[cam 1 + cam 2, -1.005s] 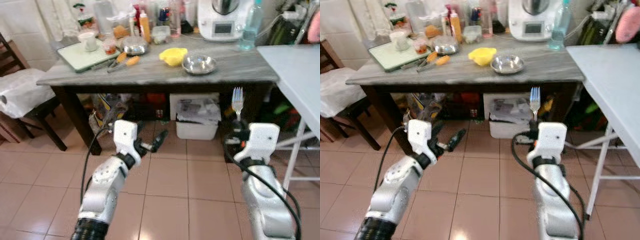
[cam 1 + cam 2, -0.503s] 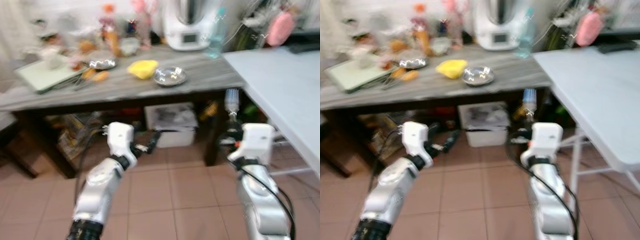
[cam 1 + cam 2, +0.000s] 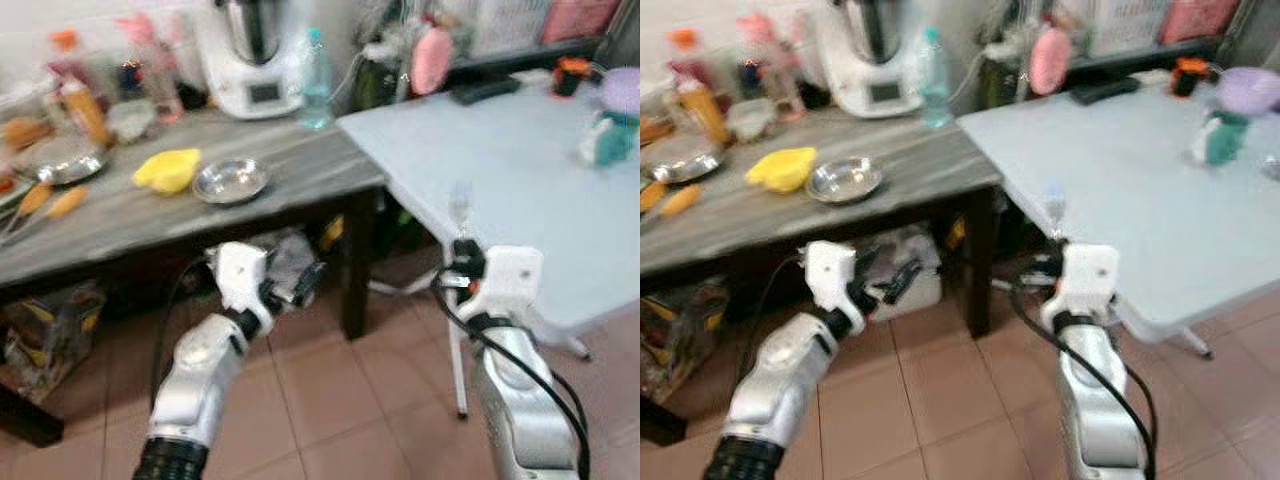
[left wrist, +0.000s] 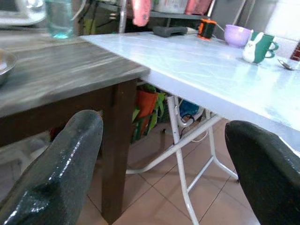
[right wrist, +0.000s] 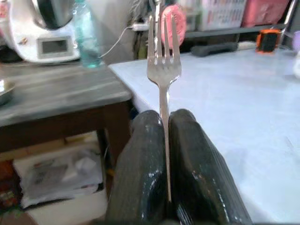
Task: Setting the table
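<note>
Behind the fork (image 5: 162,70), now a white table (image 5: 243,108); right gripper (image 5: 166,154) pinching it upright; left gripper (image 4: 154,164) wide, empty.

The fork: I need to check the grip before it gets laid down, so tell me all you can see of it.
The fork is silver metal with four tines and a thin, flat handle. It stands upright, tines up, its handle pinched between the two black fingers of the right gripper, which is shut on it. Nothing else touches it. It is held in the air at the near edge of the pale folding table.
</note>
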You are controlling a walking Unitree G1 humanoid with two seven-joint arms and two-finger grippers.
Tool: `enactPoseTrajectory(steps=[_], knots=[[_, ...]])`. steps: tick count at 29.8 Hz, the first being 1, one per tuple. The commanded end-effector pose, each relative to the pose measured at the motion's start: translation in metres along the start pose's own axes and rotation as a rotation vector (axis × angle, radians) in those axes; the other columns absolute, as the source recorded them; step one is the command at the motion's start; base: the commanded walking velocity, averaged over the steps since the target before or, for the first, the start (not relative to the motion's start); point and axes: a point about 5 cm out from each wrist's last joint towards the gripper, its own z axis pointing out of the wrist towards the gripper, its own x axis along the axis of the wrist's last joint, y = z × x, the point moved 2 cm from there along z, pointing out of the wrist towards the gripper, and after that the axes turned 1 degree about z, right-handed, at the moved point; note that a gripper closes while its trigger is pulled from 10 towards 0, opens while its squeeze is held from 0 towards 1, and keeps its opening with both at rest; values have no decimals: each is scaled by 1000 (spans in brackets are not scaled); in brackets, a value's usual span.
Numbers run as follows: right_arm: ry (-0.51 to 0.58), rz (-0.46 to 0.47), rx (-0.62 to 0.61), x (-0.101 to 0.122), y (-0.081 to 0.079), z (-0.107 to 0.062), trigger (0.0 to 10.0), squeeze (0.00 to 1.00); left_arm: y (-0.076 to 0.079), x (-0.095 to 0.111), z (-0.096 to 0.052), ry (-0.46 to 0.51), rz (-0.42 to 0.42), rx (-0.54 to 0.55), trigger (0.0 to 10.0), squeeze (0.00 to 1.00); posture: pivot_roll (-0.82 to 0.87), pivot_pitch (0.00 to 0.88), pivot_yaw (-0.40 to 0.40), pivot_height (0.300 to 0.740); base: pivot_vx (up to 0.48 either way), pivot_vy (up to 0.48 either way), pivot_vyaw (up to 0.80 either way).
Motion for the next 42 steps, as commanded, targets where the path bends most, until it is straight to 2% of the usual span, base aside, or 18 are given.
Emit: enactPoseTrajectory(steps=[1, 17, 37, 42], knots=[[20, -16, -3, 5, 2, 0, 10000, 0, 6, 1, 2, 2, 2, -24, 10000, 0, -120, 6, 86, 740, 315, 0, 594], [15, -15, -6, 4, 2, -1, 10000, 0, 6, 1, 2, -1, 1, -26, 10000, 0, -118, 10, 90, 740, 307, 0, 747], [6, 14, -21, 2, 4, 0, 10000, 0, 8, 0, 2, -3, -1, -31, 10000, 0, -119, 12, 87, 740, 289, 0, 0], [3, 17, -20, 2, 3, 0, 10000, 0, 8, 0, 2, -5, -2, -32, 10000, 0, -119, 12, 88, 740, 274, 0, -515]])
